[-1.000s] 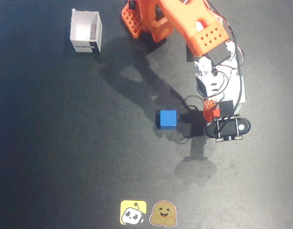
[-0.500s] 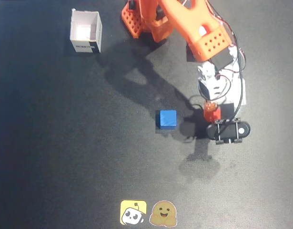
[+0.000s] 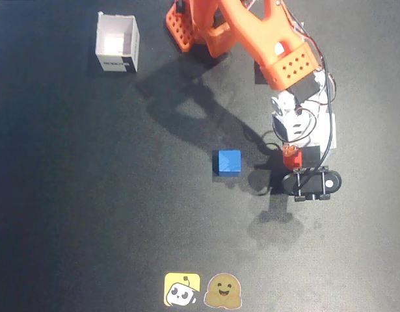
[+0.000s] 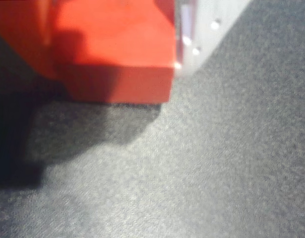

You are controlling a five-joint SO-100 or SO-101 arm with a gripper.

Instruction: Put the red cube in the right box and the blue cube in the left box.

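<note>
Fixed view: the orange arm (image 3: 252, 32) reaches down to the right side of the dark desk (image 3: 89, 195). Its fingers (image 3: 296, 156) are low, right at the red cube (image 3: 309, 155). Only a small bit of red shows beside the arm's end. The cube seems to sit just in front of the gripper's own white body. I cannot tell from here if the fingers are wide or pinching.

The blue cube (image 3: 229, 162) sits alone near the middle of the desk, a little to the left of the fingers. Nothing touches it. A white box (image 3: 117, 43) stands far off in the top left corner. It is open on top and looks empty. Two stickers (image 3: 201, 290) lie at the bottom edge.

Wrist view: the red cube (image 4: 112, 49) is very big and close and fills the top left. It rests on the desk (image 4: 216, 173), with a shiny clear part (image 4: 189, 29) right beside it. No gap between the fingers shows, so their hold stays unclear.

I think the arm is working on the red cube first. Next it needs a firm pinch, a lift, and a trip to the right box. The blue cube waits its turn.
</note>
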